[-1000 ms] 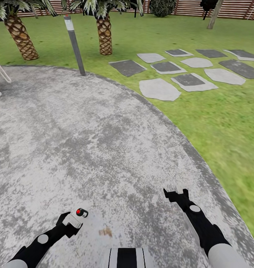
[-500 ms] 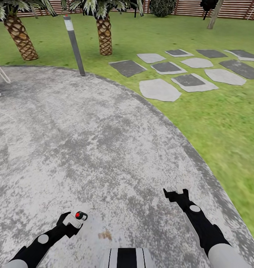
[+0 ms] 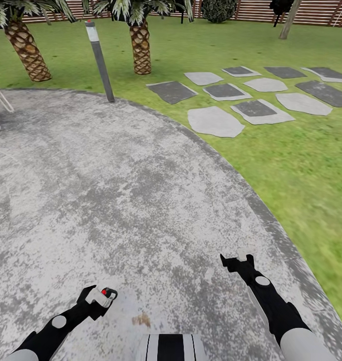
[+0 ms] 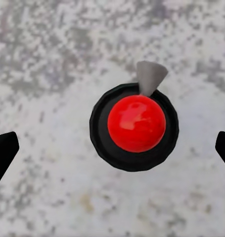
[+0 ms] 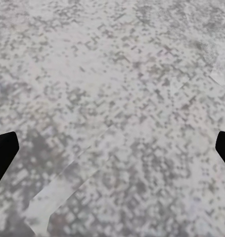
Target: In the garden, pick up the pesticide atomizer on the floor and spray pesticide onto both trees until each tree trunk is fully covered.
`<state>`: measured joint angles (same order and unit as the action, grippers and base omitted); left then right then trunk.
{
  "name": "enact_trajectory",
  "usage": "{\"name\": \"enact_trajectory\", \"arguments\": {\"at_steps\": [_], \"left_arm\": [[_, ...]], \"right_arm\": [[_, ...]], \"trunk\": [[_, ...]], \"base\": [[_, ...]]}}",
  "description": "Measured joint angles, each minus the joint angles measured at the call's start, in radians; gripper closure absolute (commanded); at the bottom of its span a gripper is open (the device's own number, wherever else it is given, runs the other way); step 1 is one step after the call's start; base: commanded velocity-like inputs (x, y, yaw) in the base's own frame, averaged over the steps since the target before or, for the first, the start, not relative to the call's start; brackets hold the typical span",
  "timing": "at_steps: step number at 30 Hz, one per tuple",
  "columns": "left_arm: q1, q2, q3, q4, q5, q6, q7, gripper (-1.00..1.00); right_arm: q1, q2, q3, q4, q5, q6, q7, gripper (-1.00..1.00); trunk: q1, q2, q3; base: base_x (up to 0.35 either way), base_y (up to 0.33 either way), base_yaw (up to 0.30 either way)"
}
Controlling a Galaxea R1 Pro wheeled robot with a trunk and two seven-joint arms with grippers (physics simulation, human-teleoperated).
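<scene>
The pesticide atomizer (image 4: 136, 126), red-capped, is seen upright on the paving (image 3: 140, 190) below the left gripper (image 4: 112, 148), whose jaws are spread. It is judged light, rigid and slippery; a grip below the cap is advised

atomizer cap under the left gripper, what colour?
Glossy red cap inside a black ring, with a grey nozzle; clearest in the left wrist view.

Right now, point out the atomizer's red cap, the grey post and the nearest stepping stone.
red cap (image 4: 136, 123), left wrist view, centre of the red dome.
grey post (image 3: 101, 62), head view, middle of the shaft.
nearest stepping stone (image 3: 214, 121), head view, centre of the pale slab.
</scene>
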<state>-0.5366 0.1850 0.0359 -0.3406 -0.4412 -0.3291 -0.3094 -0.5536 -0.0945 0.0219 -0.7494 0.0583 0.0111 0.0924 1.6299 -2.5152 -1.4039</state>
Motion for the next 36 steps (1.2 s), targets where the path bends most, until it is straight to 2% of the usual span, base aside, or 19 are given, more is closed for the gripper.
{"name": "enact_trajectory", "arguments": {"at_steps": [7,13,15,20,36], "left_arm": [[0.0,-0.001,-0.001,0.0,-0.002,0.0,0.0,-1.0],[0.0,-0.002,0.0,0.0,-0.022,0.001,0.0,-1.0],[0.0,-0.002,0.0,0.0,-0.025,0.001,0.0,-1.0],[0.0,-0.002,0.0,0.0,-0.027,0.001,0.0,-1.0],[0.0,0.002,0.001,0.0,-0.025,-0.003,0.005,-1.0]], "right_arm": [[0.0,0.0,0.0,0.0,0.0,0.001,0.0,-1.0],[0.0,0.0,0.001,0.0,0.0,0.0,0.0,-1.0],[0.0,0.0,0.001,0.0,0.0,0.0,0.0,-1.0],[0.0,0.0,0.001,0.0,0.0,0.0,0.0,-1.0],[0.0,0.0,0.001,0.0,0.0,0.0,0.0,-1.0]], "trunk": [[0.0,0.0,0.0],[0.0,0.0,0.0],[0.001,0.0,-0.008],[0.002,-0.001,-0.024],[0.002,-0.001,-0.026]], "base": [[0.0,0.0,-0.075],[0.0,0.0,-0.051],[0.0,0.0,-0.006],[0.0,0.0,-0.001],[0.017,0.0,0.0]]}}
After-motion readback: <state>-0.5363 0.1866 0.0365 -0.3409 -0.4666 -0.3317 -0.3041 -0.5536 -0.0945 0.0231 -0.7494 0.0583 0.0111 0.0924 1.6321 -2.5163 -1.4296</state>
